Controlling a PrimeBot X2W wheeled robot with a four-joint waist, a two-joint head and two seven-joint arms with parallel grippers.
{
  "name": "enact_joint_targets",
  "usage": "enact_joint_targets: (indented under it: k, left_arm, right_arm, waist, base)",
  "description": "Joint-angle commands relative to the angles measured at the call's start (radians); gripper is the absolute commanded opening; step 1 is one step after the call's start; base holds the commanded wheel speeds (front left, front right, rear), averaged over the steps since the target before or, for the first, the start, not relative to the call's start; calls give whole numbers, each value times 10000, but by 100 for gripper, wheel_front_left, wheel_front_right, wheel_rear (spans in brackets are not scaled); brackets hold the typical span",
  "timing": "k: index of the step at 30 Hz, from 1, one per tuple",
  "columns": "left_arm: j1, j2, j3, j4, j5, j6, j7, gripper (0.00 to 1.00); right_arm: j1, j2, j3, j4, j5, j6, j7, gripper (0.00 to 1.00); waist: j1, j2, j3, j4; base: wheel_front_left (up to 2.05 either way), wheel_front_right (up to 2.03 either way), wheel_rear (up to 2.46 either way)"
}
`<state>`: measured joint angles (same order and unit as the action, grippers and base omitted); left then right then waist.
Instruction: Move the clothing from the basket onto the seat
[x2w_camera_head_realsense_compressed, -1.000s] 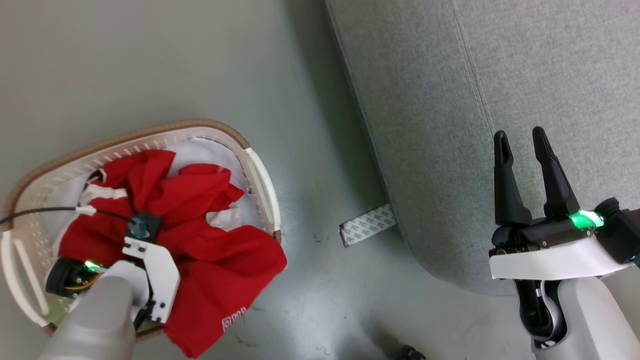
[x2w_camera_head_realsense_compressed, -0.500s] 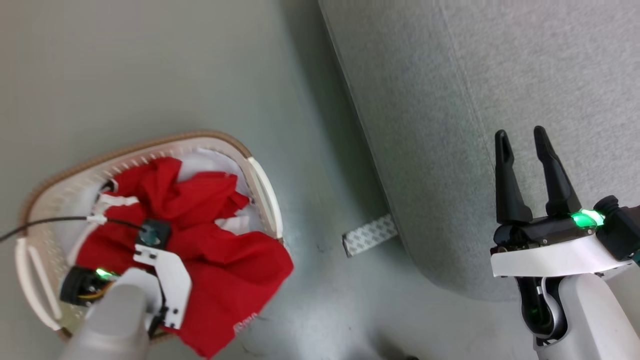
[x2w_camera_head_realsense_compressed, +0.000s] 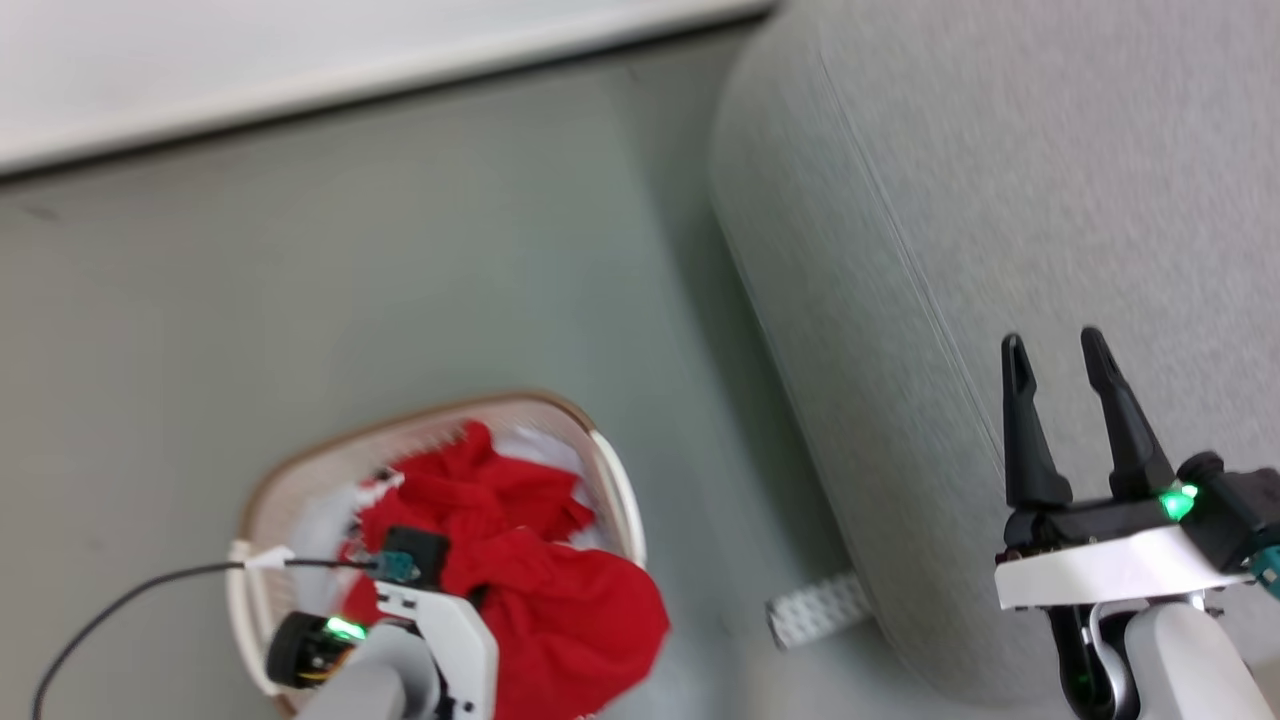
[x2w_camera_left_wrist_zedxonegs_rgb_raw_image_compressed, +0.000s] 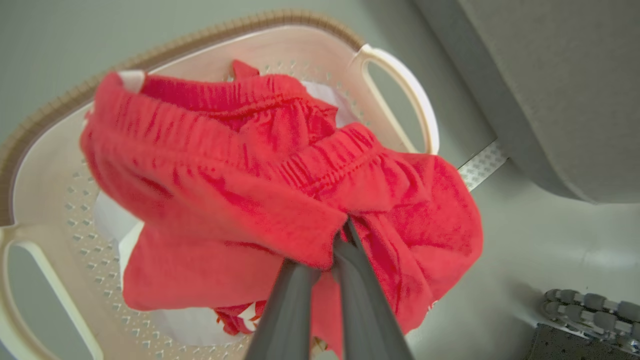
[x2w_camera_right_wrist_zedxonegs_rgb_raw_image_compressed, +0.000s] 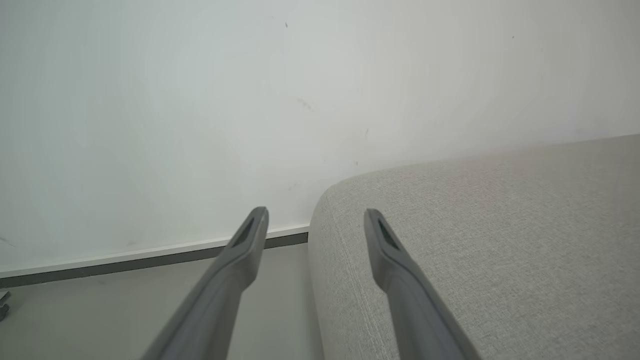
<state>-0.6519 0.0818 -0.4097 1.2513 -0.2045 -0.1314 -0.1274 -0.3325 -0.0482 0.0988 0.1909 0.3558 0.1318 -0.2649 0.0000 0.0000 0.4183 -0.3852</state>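
Left gripper (x2w_camera_left_wrist_zedxonegs_rgb_raw_image_compressed: 344, 235) is clamping a fold of the red clothing (x2w_camera_left_wrist_zedxonegs_rgb_raw_image_compressed: 250, 190), which is bunching above the basket (x2w_camera_left_wrist_zedxonegs_rgb_raw_image_compressed: 40, 170) with one edge spilling over the rim. The seat (x2w_camera_head_realsense_compressed: 1000, 200) is lying to the robot's right of the load. The right gripper (x2w_camera_head_realsense_compressed: 1052, 340) is hovering over the seat, fingers apart and empty.

Head camera has swung, so the whole frame is shifted and motion-blurred. The wall (x2w_camera_head_realsense_compressed: 300, 60) and its dark base strip (x2w_camera_head_realsense_compressed: 400, 100) now show along the top. The basket (x2w_camera_head_realsense_compressed: 612, 480) sits smaller and lower in frame, and the seat (x2w_camera_head_realsense_compressed: 1000, 200) edge runs further right. The clothing (x2w_camera_head_realsense_compressed: 560, 600) looks bunched tighter around the left gripper (x2w_camera_left_wrist_zedxonegs_rgb_raw_image_compressed: 341, 239) and drawn in from the basket's left side, with more pale liner (x2w_camera_head_realsense_compressed: 315, 525) bare there.
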Motion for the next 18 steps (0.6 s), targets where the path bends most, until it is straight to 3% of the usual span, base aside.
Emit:
enact_joint_targets:
  k: [1, 8, 18]
  left_arm:
    - [349, -89, -257, -289, -478, 19, -325, 0]
    - [956, -103, -1233, -1450, -1823, 18, -1016, 0]
    - [1190, 510, -1921, -3733, -3068, 19, -1367, 0]
  right_arm:
    - [262, -40, -60, 97, -210, -21, 7, 100]
    - [777, -44, -62, 348, -495, -21, 9, 100]
    - [1400, -37, 244, 587, -448, -21, 9, 100]
  waist:
    - [0, 0, -1331, 966]
    - [0, 0, -2521, 1767]
    - [0, 0, -3678, 2699]
  base:
    - [0, 0, 0]
    - [0, 0, 0]
    - [0, 0, 0]
